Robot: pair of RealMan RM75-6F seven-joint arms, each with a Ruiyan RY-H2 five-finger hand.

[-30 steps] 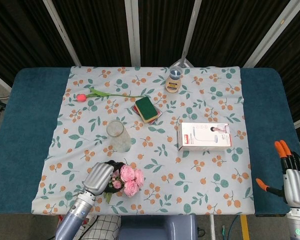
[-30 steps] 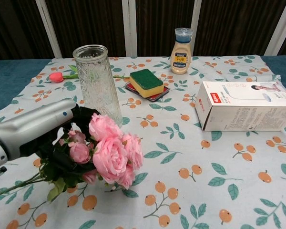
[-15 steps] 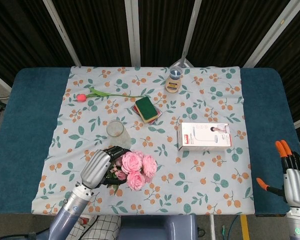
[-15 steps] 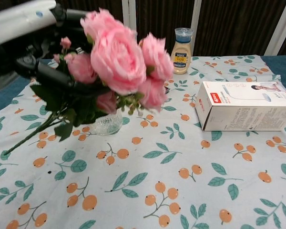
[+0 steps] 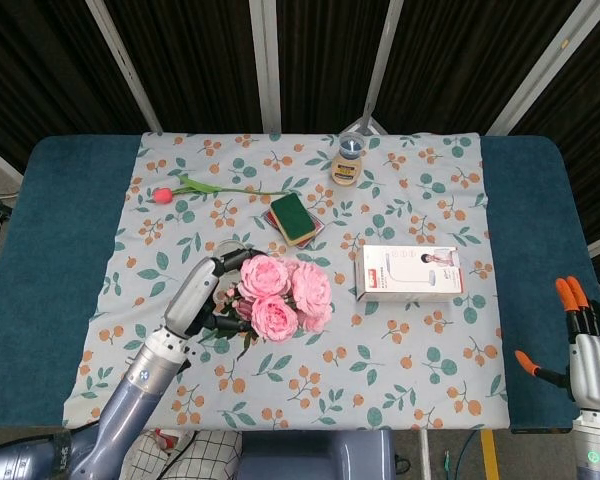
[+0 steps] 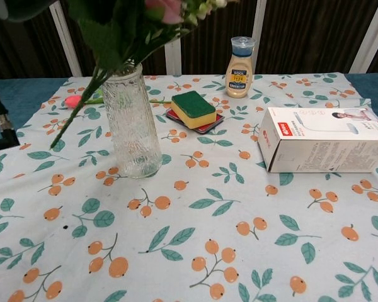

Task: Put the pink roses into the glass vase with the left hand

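My left hand (image 5: 212, 290) grips the pink roses (image 5: 280, 293) raised beside the glass vase (image 6: 131, 119); the stems slant down-left, ends outside the vase mouth.

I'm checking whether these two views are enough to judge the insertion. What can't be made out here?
- Glass vase mouth: head view, partly hidden by the left hand.
- Rose blooms: chest view, cut off by the top edge; mostly leaves and stems show.
- Left hand: its grip on the stems, head view, hidden under blooms; almost wholly out of the chest view.
- Bottle label: too small to read.
- Right hand: partly cut off by the frame edge.
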